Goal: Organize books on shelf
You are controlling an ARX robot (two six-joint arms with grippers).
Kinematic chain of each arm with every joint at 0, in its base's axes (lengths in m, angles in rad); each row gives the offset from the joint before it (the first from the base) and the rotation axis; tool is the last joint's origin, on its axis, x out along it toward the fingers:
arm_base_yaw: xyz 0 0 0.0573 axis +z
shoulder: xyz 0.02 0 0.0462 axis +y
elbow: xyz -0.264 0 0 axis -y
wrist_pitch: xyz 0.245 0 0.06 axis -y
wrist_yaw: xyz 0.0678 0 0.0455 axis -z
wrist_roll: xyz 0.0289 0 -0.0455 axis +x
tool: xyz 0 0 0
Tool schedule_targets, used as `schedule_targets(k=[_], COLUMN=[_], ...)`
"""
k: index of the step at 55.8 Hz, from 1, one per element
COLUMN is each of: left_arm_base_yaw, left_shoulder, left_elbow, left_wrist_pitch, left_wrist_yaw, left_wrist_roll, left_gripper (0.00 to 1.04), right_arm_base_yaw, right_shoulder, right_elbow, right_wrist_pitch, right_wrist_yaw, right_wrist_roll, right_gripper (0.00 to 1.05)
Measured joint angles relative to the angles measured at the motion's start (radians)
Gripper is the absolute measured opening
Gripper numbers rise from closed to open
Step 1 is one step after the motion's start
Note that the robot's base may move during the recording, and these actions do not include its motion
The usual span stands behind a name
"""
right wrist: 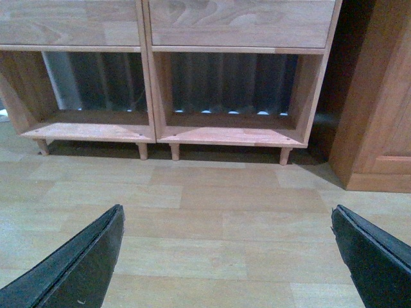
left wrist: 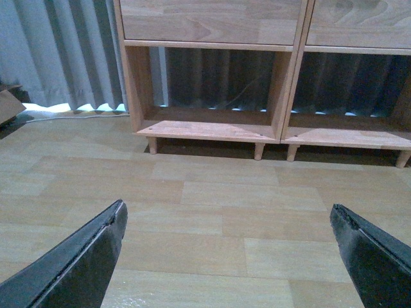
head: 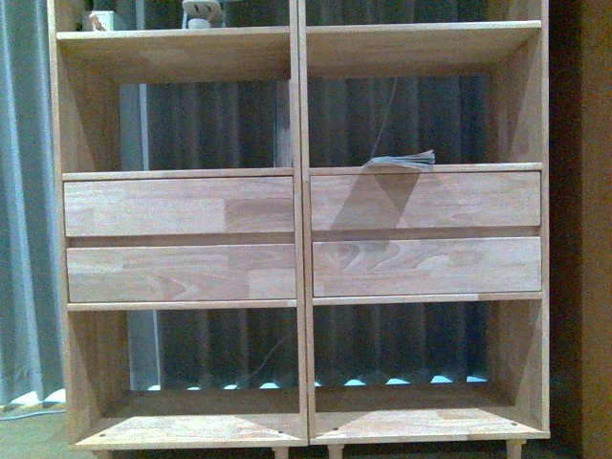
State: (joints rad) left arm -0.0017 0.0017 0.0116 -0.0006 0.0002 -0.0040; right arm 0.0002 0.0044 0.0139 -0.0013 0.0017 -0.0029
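Observation:
The light wood shelf (head: 301, 96) fills the front view, with two columns, a double upright in the middle and four drawer fronts (head: 180, 206). A thin pale book (head: 402, 161) lies flat on the board above the right upper drawer, its pages slightly fanned. The teal book stands against the middle upright, in the left column above the drawers. Neither gripper shows in the front view. My left gripper (left wrist: 228, 215) is open and empty above the wood floor, facing the shelf's bottom left compartment (left wrist: 212, 125). My right gripper (right wrist: 228, 218) is open and empty above the floor, facing the bottom right compartment (right wrist: 231, 131).
Small objects (head: 100, 19) stand on the top left shelf. Grey curtains (left wrist: 64, 58) hang behind and to the left. A darker wooden cabinet (right wrist: 379, 128) stands right of the shelf. A cardboard piece (left wrist: 8, 102) and a cable lie at the far left.

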Motion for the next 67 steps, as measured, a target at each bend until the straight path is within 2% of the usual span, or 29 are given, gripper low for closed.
schedule_targets(k=[67], left_arm_base_yaw=[0.0], left_shoulder=[0.0], left_elbow=[0.0], left_wrist_pitch=[0.0], left_wrist_yaw=[0.0], left_wrist_roll=[0.0], left_gripper=[0.97], right_arm_base_yaw=[0.0], right_shoulder=[0.0], right_elbow=[0.0], right_wrist_pitch=[0.0], right_wrist_yaw=[-0.002], right_wrist_roll=[0.0], right_gripper=[0.98])
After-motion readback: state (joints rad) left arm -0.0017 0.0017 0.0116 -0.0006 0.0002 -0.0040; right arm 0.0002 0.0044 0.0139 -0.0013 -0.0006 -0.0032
